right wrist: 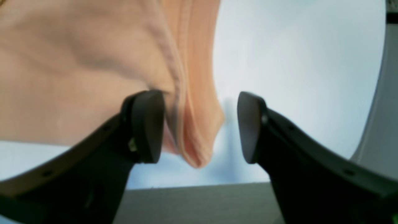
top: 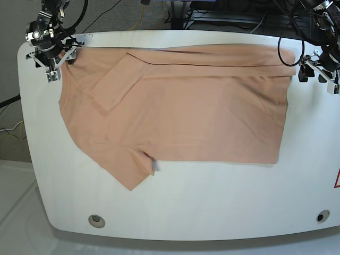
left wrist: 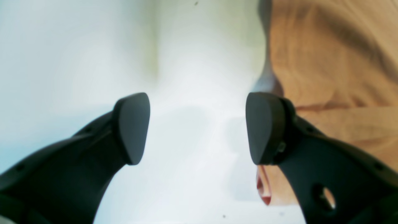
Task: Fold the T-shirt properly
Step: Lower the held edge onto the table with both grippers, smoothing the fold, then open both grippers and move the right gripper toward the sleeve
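Observation:
The peach T-shirt [top: 180,117] lies flat on the white table [top: 212,202], its far edge folded over in a long strip and one sleeve pointing to the front left. My left gripper [top: 319,74] is open beside the shirt's far right corner. In the left wrist view the gripper [left wrist: 197,127] has only bare table between its fingers, and the shirt [left wrist: 326,62] lies just past one finger. My right gripper [top: 61,64] is open at the far left corner. In the right wrist view the gripper [right wrist: 200,124] straddles a hemmed corner of the shirt [right wrist: 77,62].
The table's rounded edges are close to both grippers. Cables [top: 223,16] and equipment sit behind the far edge. Two round holes [top: 96,220] [top: 322,216] are near the front edge. A red mark [top: 337,179] shows at the right edge.

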